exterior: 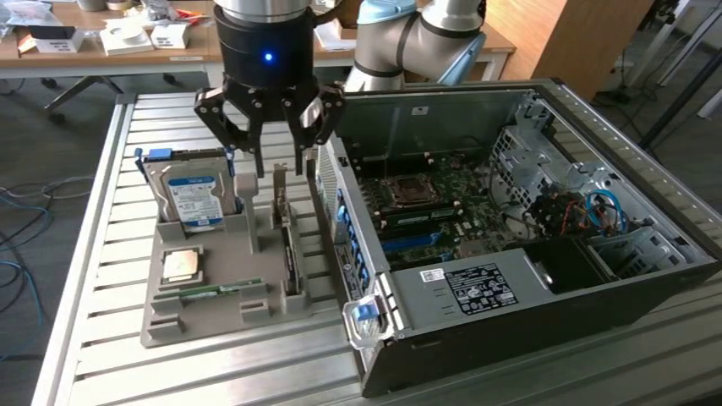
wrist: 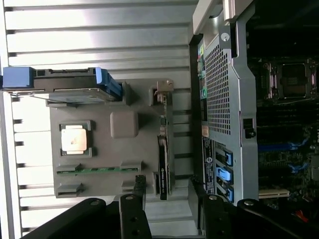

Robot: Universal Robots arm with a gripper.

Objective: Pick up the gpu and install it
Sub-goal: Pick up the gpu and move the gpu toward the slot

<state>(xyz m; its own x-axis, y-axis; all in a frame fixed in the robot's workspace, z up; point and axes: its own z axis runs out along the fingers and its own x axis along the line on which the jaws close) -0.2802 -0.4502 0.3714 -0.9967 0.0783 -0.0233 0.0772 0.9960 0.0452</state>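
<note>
Hovering above the gray parts tray (exterior: 226, 326), my gripper (exterior: 282, 169) has its fingers spread wide and holds nothing. The gpu (exterior: 291, 254) stands on edge in its tray slot, below my fingertips and not touched. It sits between the hard drive (exterior: 194, 199) on the exterior view's left and the open computer case (exterior: 542, 338) on the right. Pickup is not yet done. By my judgement, installation in the case remains entirely outstanding.
</note>
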